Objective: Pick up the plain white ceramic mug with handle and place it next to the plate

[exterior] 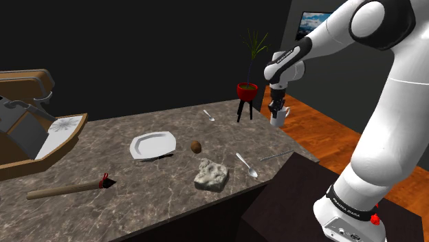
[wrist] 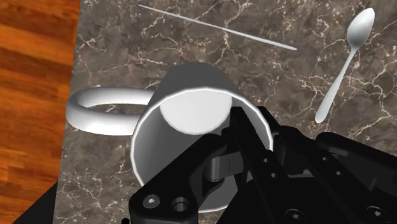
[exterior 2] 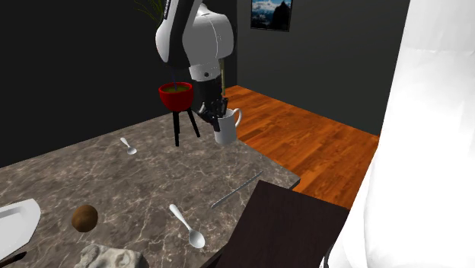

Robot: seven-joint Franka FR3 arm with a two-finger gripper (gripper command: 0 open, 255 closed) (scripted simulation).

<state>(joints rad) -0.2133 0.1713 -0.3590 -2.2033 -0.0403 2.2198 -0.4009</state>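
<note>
One edge: your white mug [exterior 2: 226,129] hangs above the marble counter [exterior: 158,185], just inside its rim beside the wooden floor [exterior 2: 304,137].
Room: you see the plate [exterior: 152,144] well apart, mostly open marble between.
Arm: outstretched, black gripper [exterior 2: 215,113] pointing down, clamped on the mug's wall.
Count: one mug, one plate, two spoons: far spoon [exterior: 209,115], near spoon [exterior: 247,165].
</note>
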